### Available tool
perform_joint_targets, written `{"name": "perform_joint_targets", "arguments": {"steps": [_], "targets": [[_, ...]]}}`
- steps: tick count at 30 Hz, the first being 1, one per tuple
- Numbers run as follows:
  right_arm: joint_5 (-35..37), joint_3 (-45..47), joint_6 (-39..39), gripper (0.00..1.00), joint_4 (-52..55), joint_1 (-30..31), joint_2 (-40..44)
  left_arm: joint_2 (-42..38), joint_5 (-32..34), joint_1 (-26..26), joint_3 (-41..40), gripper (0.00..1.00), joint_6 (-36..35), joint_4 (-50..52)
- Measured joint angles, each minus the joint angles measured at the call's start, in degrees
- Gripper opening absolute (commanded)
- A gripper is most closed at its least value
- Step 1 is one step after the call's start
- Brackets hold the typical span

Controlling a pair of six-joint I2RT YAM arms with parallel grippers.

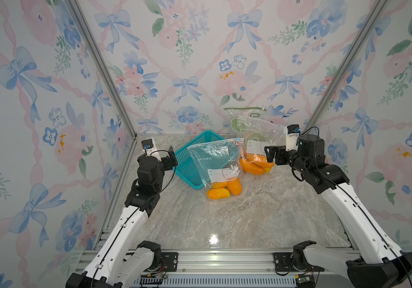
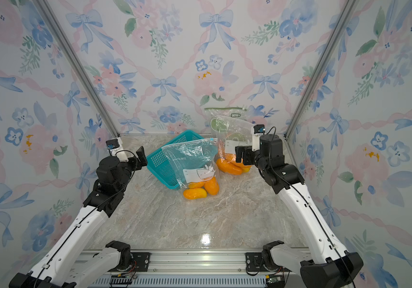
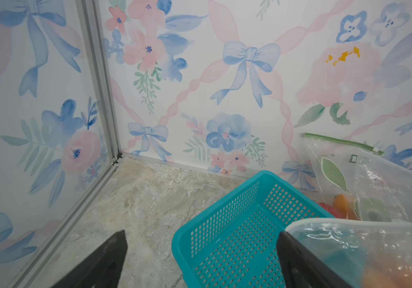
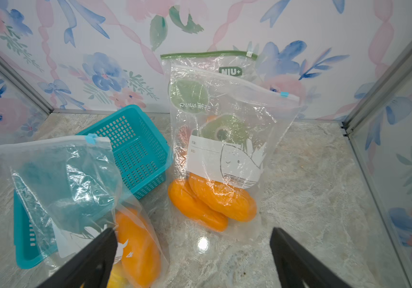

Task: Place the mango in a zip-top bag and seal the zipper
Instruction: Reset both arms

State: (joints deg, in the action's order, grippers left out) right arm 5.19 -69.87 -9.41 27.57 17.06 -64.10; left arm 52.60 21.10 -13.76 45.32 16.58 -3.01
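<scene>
Mangoes (image 1: 221,190) lie in the bottom of a clear zip-top bag (image 1: 212,154) near the middle of the marble bench (image 1: 250,219). At 10 o'clock, the left pincer (image 1: 172,157) hangs spread wide, holding nothing, just beside a teal basket (image 1: 187,162). The zip-top bag leans against that basket. At 1 o'clock, a second bag (image 1: 257,139) holding orange fruit (image 1: 252,167) stands before a green-zippered bag (image 1: 245,112) at the back wall. At 2 o'clock, the right pincer (image 1: 272,153) is likewise spread and empty.
</scene>
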Motion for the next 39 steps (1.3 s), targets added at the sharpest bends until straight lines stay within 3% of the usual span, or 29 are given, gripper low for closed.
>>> {"name": "perform_joint_targets", "arguments": {"steps": [7, 12, 17, 22, 31, 39], "targets": [[9.51, 26.71, -4.28, 0.99, -13.66, -1.64, 13.35, -5.09, 7.43, 0.00, -14.47, 0.98, 1.92, -6.88], [12.22, 39.76, -5.64, 0.99, -22.58, -4.72, 15.17, -7.41, 8.94, 0.00, -25.64, 0.98, 1.70, -16.02], [13.29, 41.24, -4.83, 0.99, -29.90, -6.91, 9.70, -5.09, 8.74, 0.00, -33.33, 0.98, -1.20, -26.73], [13.77, 44.06, -0.20, 0.99, -41.79, -7.02, 3.48, 2.32, 5.66, 0.00, -38.77, 0.98, -6.62, -38.82], [15.30, 44.74, 6.60, 0.99, -57.83, -8.11, -8.37, 17.18, 1.70, 0.37, -38.97, 0.98, -13.31, -56.39], [15.63, 44.26, 8.66, 0.99, -62.27, -9.60, -12.46, 29.14, -1.05, 1.77, -35.52, 0.98, -15.54, -64.46]]}}
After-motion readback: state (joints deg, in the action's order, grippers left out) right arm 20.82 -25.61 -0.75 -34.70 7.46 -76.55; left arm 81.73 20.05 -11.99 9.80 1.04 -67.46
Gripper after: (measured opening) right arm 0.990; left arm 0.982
